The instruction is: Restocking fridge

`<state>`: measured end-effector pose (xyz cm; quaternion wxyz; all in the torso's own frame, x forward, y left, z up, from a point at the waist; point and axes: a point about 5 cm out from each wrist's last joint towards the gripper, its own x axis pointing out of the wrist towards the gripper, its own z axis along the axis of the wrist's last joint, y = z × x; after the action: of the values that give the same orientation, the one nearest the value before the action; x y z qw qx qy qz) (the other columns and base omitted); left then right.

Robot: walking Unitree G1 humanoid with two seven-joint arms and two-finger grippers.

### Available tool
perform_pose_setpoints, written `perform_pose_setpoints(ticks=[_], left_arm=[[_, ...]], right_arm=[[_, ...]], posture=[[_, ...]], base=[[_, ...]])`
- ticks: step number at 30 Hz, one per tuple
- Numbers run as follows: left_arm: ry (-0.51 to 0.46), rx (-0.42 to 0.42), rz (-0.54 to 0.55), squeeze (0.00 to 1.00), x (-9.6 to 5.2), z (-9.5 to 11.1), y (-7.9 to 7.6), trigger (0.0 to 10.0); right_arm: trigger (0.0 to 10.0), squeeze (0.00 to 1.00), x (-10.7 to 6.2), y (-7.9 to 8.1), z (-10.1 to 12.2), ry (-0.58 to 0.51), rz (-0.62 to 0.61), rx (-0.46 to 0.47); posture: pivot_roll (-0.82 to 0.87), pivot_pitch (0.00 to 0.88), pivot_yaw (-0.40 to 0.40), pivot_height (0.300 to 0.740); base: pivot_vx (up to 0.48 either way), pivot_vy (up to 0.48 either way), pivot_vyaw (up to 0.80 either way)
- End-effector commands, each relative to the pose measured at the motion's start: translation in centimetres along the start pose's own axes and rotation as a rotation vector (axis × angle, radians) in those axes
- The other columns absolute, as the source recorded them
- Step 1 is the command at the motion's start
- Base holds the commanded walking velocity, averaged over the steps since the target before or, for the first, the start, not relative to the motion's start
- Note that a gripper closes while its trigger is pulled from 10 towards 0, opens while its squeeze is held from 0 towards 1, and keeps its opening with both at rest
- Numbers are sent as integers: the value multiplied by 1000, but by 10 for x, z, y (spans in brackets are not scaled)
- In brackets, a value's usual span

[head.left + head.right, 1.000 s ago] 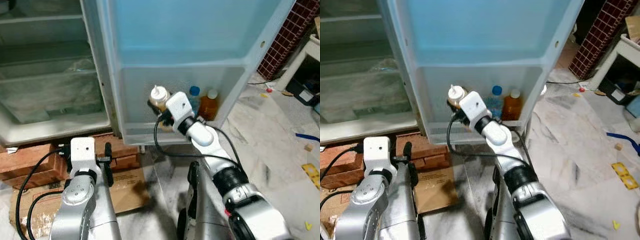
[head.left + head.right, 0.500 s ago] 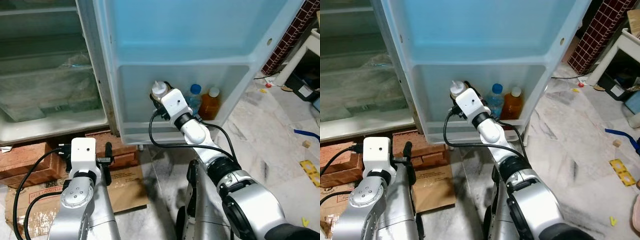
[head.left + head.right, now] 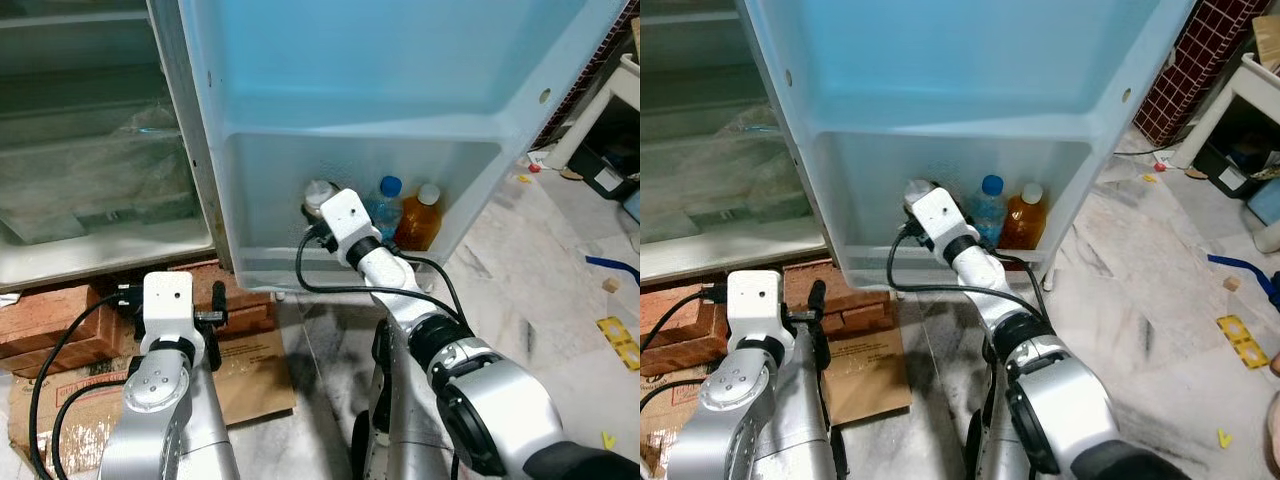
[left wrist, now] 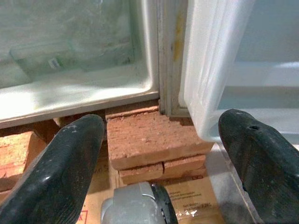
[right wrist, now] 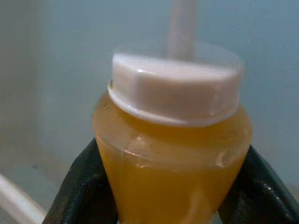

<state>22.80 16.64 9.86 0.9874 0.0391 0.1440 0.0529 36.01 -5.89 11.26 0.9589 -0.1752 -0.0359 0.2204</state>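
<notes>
Fridge door shelf [image 3: 350, 275]: already holds a blue-capped bottle [image 3: 385, 200] and an orange bottle [image 3: 420, 215]; free room at its left end.
Right gripper [image 5: 173, 196]: clamped on the squeeze bottle [image 5: 173, 154], low inside that left end, release left.
Left gripper [image 4: 159, 158]: fingers spread, idle near bricks [image 4: 149, 140].

- The right arm reaches forward and down at full stretch, with a black cable looping from its wrist.
- The right tool [image 5: 170, 186] has both black fingers [image 5: 79, 186] pressed against the sides of a bottle [image 5: 173, 154] of orange liquid.
- The left arm is bent low, near the body.
- The left tool [image 4: 161, 154] has its fingers spread wide, holding nothing.
</notes>
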Motion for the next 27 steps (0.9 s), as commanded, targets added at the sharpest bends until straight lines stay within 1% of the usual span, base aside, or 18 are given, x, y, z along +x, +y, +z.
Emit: perform_pose_setpoints(ticks=[1,2,4,5,6,7,8,18,21,23,24,27], left_arm=[[19,6,24,0,2,-3,4,10000],[19,6,24,0,2,-3,4,10000],[22,13,22,0,3,-3,3,10000],[23,15,20,0,4,-3,3,10000],[24,17,20,0,4,-3,2,10000],[25,17,19,0,5,-3,2,10000],[26,18,20,0,5,-3,2,10000],[35,22,14,0,8,-3,2,10000],[34,23,18,0,10,-3,2,10000],[30,23,17,0,10,-2,1,10000],[25,25,14,0,10,-2,0,10000],[24,24,13,0,11,-1,0,10000]], right_arm=[[10000,0,1,-20,-5,71,-91,32],[10000,0,1,-20,-5,71,-91,32],[10000,0,1,-25,-8,108,-114,70],[10000,553,1,-26,-9,119,-119,82],[10000,878,1,-26,-9,125,-123,85],[10000,878,1,-26,-10,128,-124,86],[10000,1000,1,-26,-10,129,-128,92],[10000,1000,2,-29,-9,145,-144,112],[10000,1000,2,-32,-7,131,-153,108],[10000,1000,3,-35,-4,114,-164,113],[10000,1000,5,-38,1,82,-166,125],[10000,1000,6,-40,9,33,-161,147]], posture=[[112,99,-65,428],[112,99,-65,428],[112,95,-62,428],[112,94,-62,428],[113,93,-61,428],[113,92,-61,428],[114,90,-60,428],[114,86,-59,428],[113,79,-60,428],[111,76,-60,428],[109,72,-59,428],[107,66,-58,428]], base=[[0,0,0],[0,0,0],[0,0,0],[0,0,0],[0,0,0],[0,0,0],[0,0,0],[0,0,0],[0,0,0],[0,0,0],[0,0,0],[0,0,0]])
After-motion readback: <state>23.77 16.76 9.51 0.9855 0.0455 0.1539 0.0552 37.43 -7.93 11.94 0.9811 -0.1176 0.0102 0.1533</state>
